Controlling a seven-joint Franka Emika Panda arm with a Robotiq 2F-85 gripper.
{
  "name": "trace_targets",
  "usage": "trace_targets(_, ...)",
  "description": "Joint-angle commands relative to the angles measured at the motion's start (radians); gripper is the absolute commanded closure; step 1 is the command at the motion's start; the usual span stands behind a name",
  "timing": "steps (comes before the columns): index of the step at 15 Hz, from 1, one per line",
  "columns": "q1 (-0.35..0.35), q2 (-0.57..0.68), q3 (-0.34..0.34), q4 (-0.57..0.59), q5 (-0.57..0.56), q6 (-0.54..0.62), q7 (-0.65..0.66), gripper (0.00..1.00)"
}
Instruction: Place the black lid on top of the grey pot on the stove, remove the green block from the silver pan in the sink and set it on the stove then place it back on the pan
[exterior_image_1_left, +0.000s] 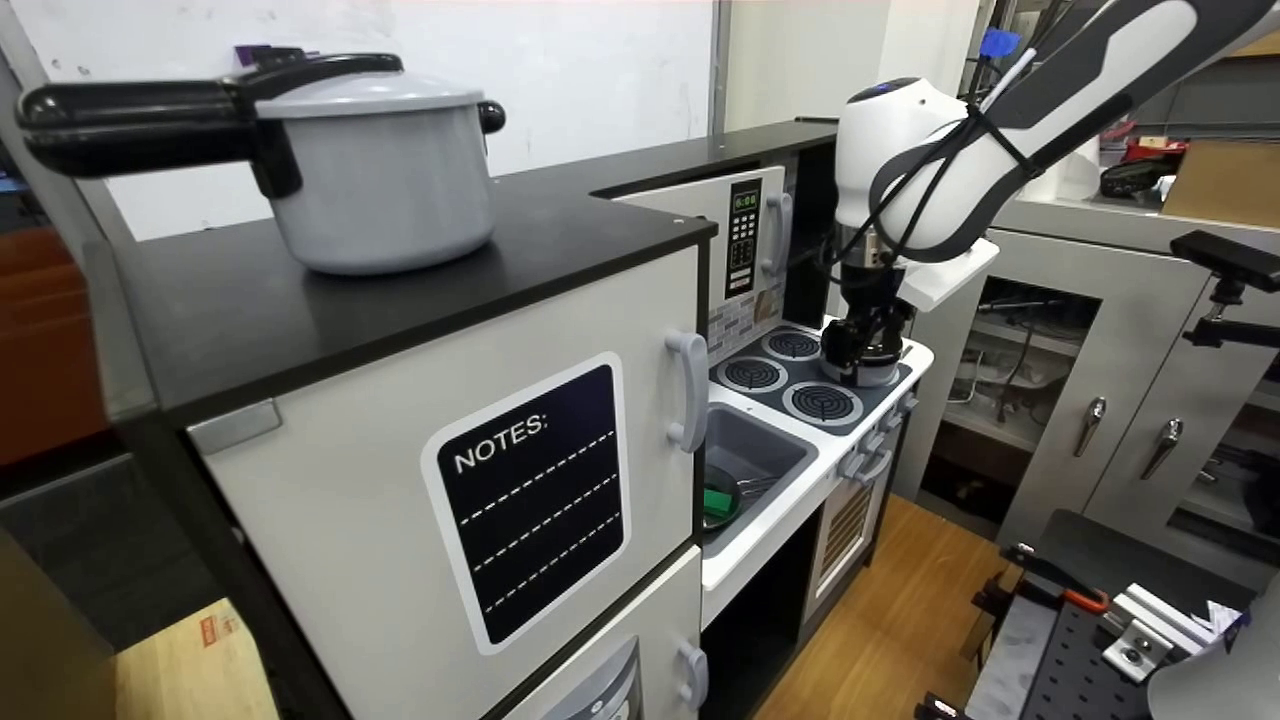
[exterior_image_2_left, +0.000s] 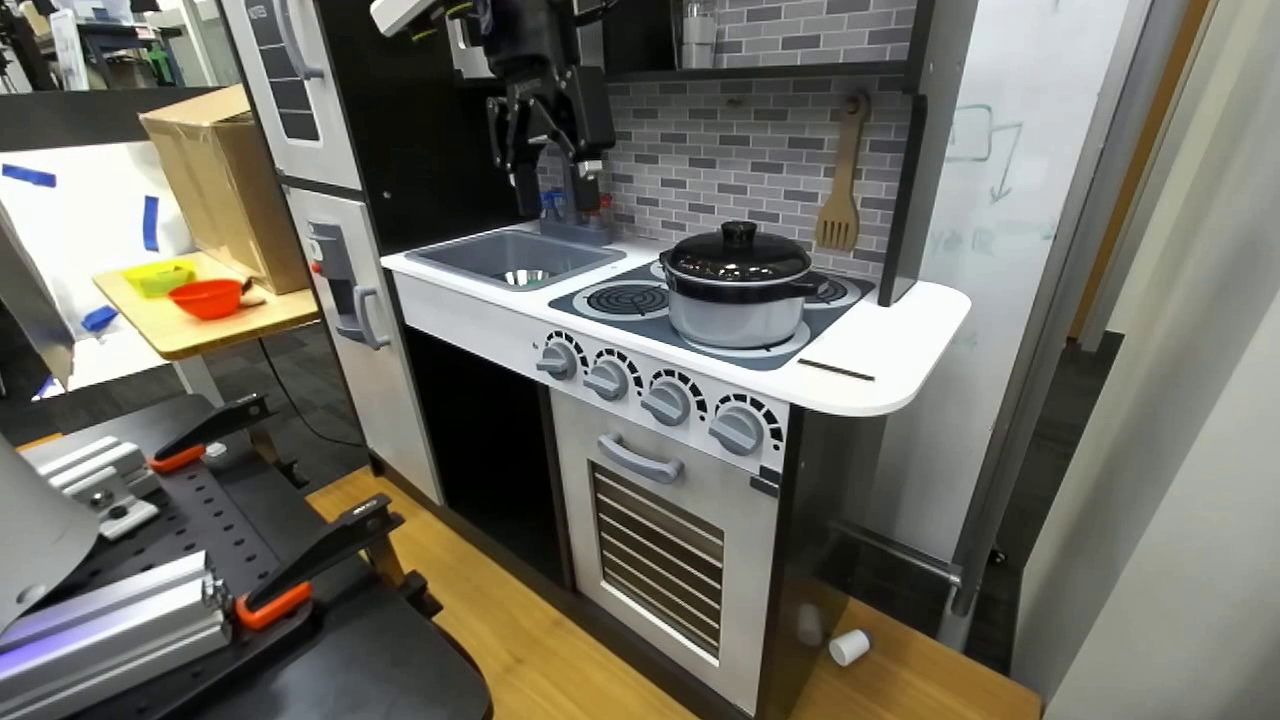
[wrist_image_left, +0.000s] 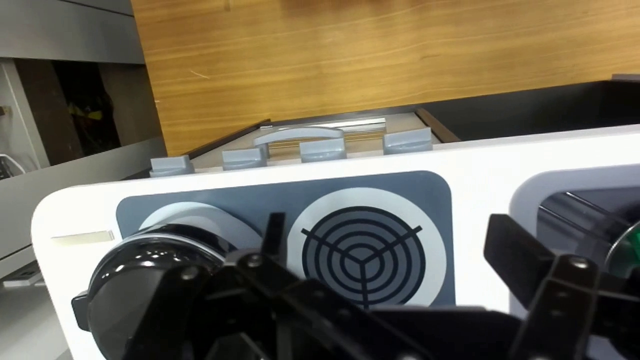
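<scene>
The black lid (exterior_image_2_left: 738, 262) sits on top of the grey pot (exterior_image_2_left: 735, 318) on the front right burner of the stove (wrist_image_left: 436, 192). The lid also shows at the lower left of the wrist view (wrist_image_left: 142, 285), partly covered by a finger. The green block (exterior_image_1_left: 716, 502) rests in the silver pan (exterior_image_2_left: 522, 277) in the sink (exterior_image_2_left: 478, 252). A sliver of the block shows at the right edge of the wrist view (wrist_image_left: 636, 241). My gripper (wrist_image_left: 387, 222) is open and empty, pointing down above the stove. Its fingers also show in an exterior view (exterior_image_2_left: 557, 185), apart from the lid.
A faucet (exterior_image_2_left: 580, 232) stands behind the sink. A wall shelf (exterior_image_2_left: 760, 70) and a hanging wooden spatula (exterior_image_2_left: 842, 195) are behind the stove. A microwave door (exterior_image_1_left: 735, 240) is above the counter. A grey pressure cooker (exterior_image_1_left: 385, 185) stands on the cabinet top.
</scene>
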Motion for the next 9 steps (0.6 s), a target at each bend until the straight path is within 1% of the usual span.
trace_targets(1,0.001,-0.018,0.010,-0.017,-0.018,0.021,-0.029,0.00)
trace_targets(9,0.036,-0.021,0.042,-0.015,-0.016,0.040,-0.084,0.00)
